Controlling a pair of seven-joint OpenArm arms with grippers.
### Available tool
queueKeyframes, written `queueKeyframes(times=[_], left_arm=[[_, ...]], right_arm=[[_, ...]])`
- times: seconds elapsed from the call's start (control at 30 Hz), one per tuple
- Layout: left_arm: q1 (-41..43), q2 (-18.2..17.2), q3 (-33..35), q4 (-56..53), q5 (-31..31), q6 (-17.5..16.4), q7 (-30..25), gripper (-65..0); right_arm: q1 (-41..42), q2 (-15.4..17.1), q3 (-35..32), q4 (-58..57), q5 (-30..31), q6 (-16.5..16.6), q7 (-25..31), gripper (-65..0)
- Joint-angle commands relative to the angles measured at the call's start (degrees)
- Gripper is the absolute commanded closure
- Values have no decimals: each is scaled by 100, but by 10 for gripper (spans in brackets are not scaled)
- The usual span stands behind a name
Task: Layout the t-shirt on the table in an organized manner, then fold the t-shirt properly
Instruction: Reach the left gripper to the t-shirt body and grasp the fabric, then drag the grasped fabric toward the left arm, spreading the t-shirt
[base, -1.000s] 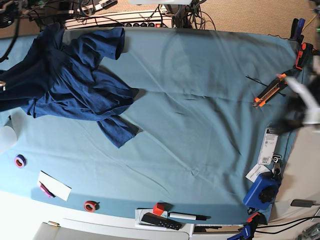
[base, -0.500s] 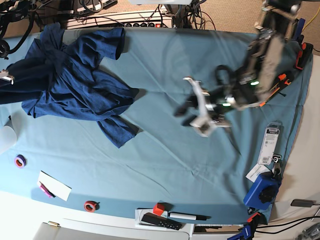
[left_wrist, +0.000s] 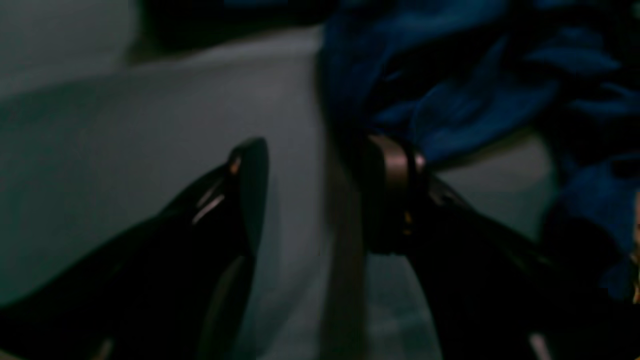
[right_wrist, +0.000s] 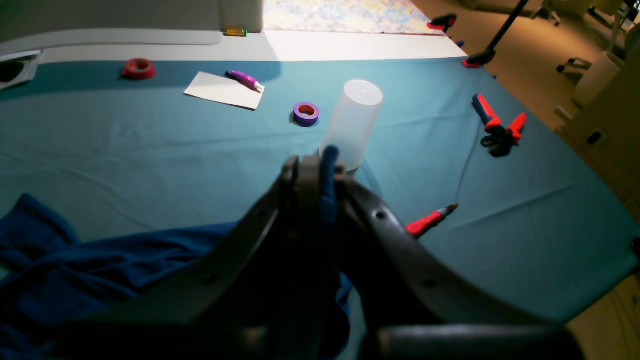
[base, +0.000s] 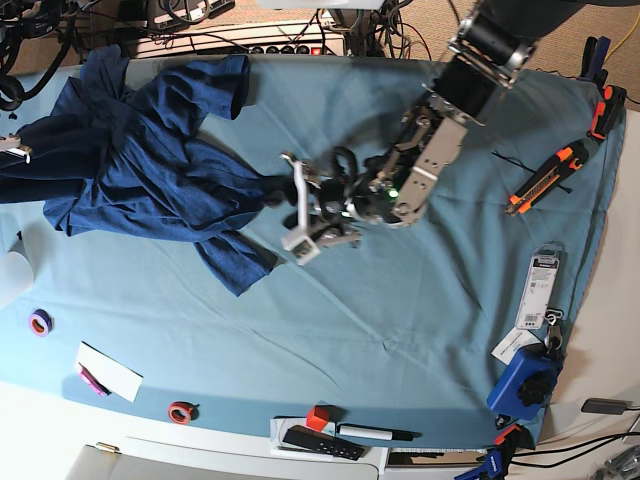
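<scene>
Base view looks straight down; both wrist views share the t-shirt (base: 150, 170).

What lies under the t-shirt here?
Around the t-shirt only the table cloth shows, so it seems to rest on that. Anything beneath its bunched folds is covered and cannot be seen.

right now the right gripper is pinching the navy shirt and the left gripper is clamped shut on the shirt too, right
Not quite. The left gripper is open, its jaws spread beside the t-shirt edge and gripping nothing, as the left wrist and base views show. The right gripper is indeed shut on the shirt, seen in the right wrist view.
</scene>
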Motion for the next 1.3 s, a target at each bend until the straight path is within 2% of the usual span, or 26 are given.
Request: queueKeyframes(times=[0.0,0.17,0.43,0.5,0.6,0.63,0.67,0.77,0.83,0.93,1.07,1.27], left_arm=[[-133,116,-7,105,-131,-44,-68,-310],[-136,275,-7,105,-166,-48,-11,-310],[-81,293,90,103,-334,-4,7,-310],[-46,293,251,85,-245,179,-92,-310],[-42,297,597,-101,304,763,-579,-308],[-42,306,695,-188,487,946,-710,-290],[-44,326,769,-275,691,1051,-796,-243],[-48,374,804,-426,1088,1126,-892,-10],[-114,356,769,-404,1126,1246,-852,0],[-271,317,568,-133,1333,1172,-393,0],[-415,-26,79,828,1274,811,295,0],[-420,-820,-909,2332,1272,745,601,0]], right_arm=[[17,98,33,66,39,-31,201,0],[17,98,33,66,42,-31,203,0],[17,98,33,66,48,-31,210,0],[17,98,33,66,48,-31,212,0],[17,98,33,66,44,-31,210,0],[17,98,33,66,44,-31,210,0],[17,98,33,66,46,-31,210,0],[17,98,33,66,48,-33,210,0],[17,98,33,66,48,-31,210,0],[20,101,33,66,87,-31,214,0],[17,98,33,66,293,-31,212,0],[17,98,33,66,391,-31,212,0]])
